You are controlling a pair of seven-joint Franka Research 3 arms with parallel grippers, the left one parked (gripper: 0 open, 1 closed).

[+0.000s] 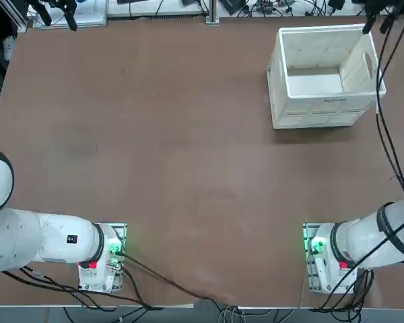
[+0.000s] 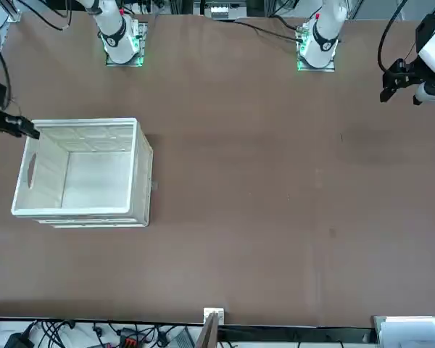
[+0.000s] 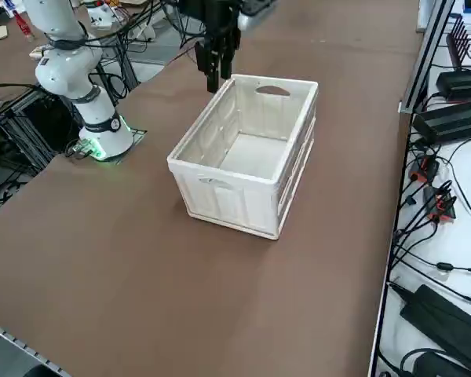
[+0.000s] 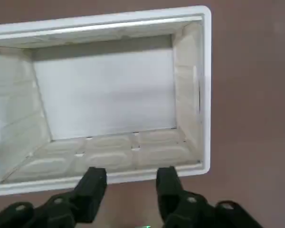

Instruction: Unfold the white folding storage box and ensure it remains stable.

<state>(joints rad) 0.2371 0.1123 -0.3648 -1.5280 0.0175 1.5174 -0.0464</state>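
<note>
Two black fingers of the end effector (image 4: pixel 132 176) spread wide—overhead, the box (image 1: pixel 326 77) shows its lettering.

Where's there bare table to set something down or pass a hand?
The tabletop is bare between the white box and the parked left arm, and also beyond the box's far side from the right gripper. It's crowded at the box's robot-right edge, where that gripper hovers open.
</note>
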